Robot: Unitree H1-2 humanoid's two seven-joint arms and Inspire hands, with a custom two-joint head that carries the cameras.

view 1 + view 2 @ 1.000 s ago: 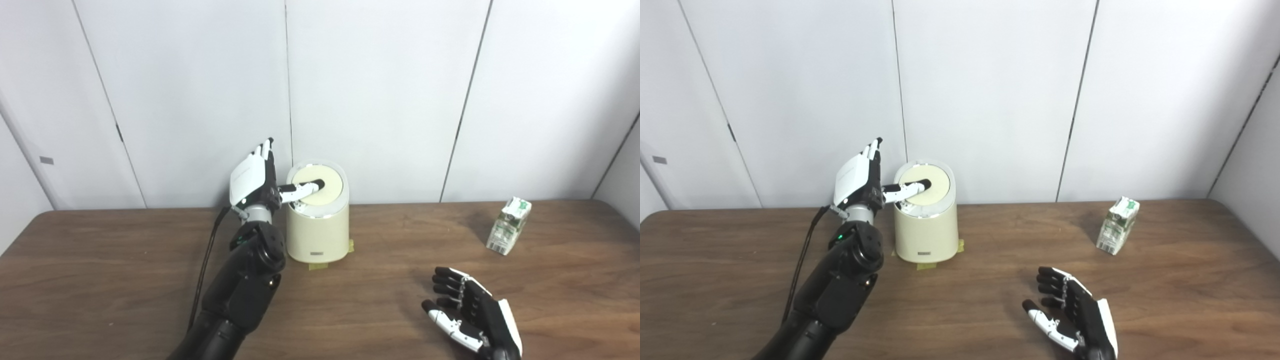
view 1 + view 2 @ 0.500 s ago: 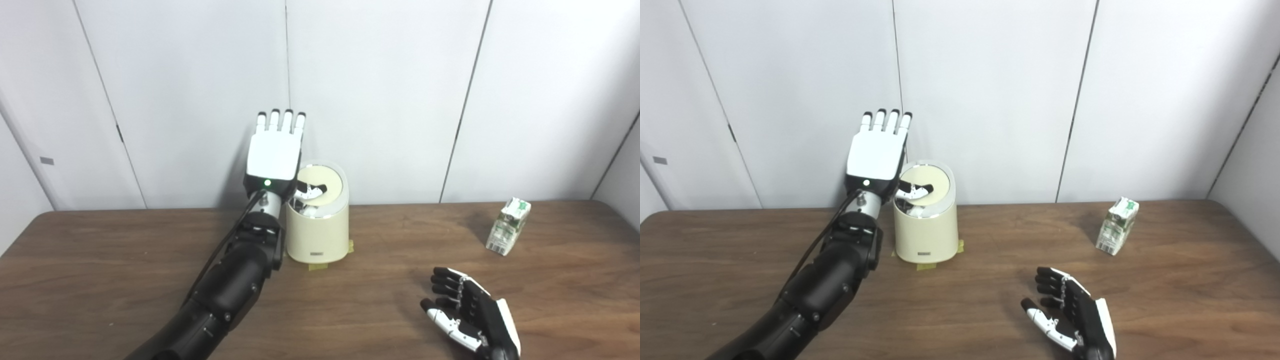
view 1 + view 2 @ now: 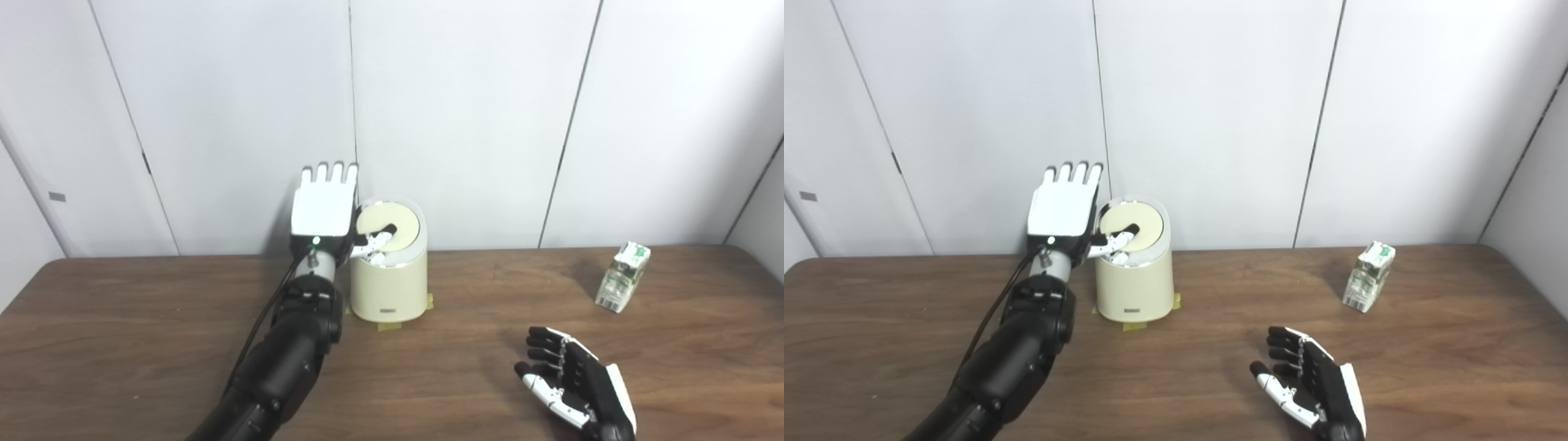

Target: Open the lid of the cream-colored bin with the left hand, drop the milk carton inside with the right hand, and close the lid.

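The cream-colored bin (image 3: 389,278) stands at the back of the wooden table, near the wall. Its round lid (image 3: 392,223) lies flat on top, shut. My left hand (image 3: 323,205) is open beside the bin's left side, fingers pointing up, and its thumb rests on the lid. The green and white milk carton (image 3: 622,276) stands at the right of the table, leaning a little. My right hand (image 3: 576,386) is open and empty, low over the table at the front right, well short of the carton.
Yellow tape pieces (image 3: 389,326) mark the table at the bin's base. White wall panels stand just behind the bin. The table's far edge (image 3: 153,257) runs along the wall.
My left hand turned so its back faces the camera, rose beside the bin, then came down a little. Its thumb stays on the lid. The right hand barely moved.
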